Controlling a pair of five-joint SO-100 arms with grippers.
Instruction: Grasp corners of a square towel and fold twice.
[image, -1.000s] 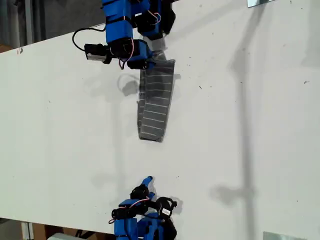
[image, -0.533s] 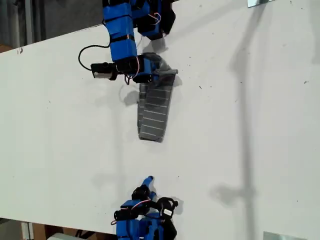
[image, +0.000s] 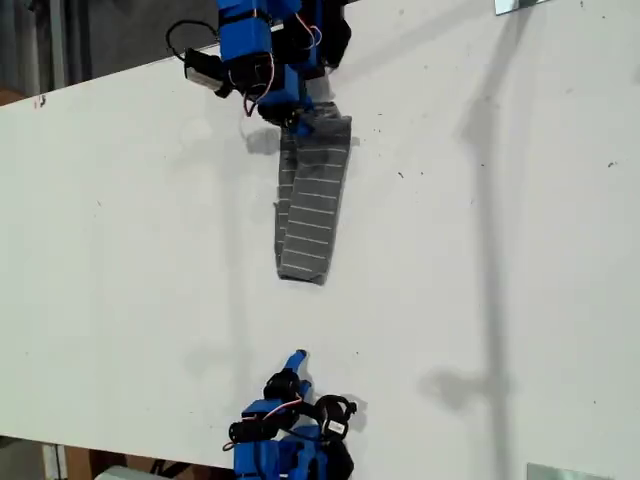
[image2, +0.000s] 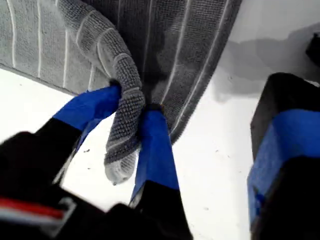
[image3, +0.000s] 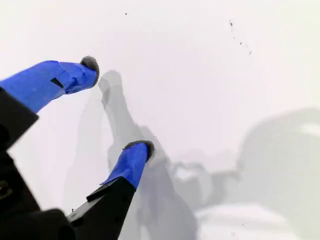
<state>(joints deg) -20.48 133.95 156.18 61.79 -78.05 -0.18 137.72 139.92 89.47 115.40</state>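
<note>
Here the towel (image: 310, 205) lay folded into a narrow strip on the white table (image: 500, 280), its long axis running from the exterior view's top toward its bottom. My first gripper (image2: 131, 109) pinched its upper corner (image2: 120, 165), having risen from half a second before. My second gripper (image3: 117, 107) gaped, holding nothing.
</note>
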